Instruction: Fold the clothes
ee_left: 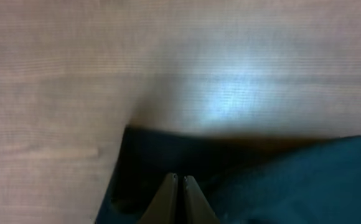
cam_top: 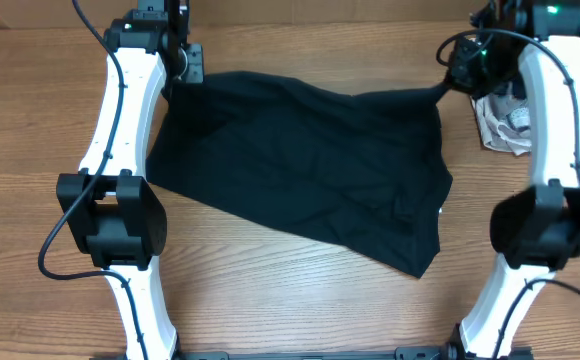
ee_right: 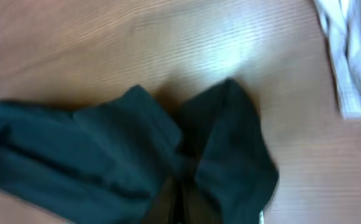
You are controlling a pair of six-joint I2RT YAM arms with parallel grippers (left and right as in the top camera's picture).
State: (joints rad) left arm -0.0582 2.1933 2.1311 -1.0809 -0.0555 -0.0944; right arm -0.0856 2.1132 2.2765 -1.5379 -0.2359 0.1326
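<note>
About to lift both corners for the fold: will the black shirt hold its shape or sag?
Likely floppy: the black shirt lies wrinkled and bunches at the right end effector. Probably light, since it lies thin on the table. Expect its middle to sag between grips.

T-shirt: black cloth, matt, soft, creased.
Worktop: wood grain, smooth, faint sheen.
Left arm: white plastic shell, glossy; black joint housings, matt.
Right arm: same finish.
Garment, far right corner: pale cloth, crumpled.
</note>
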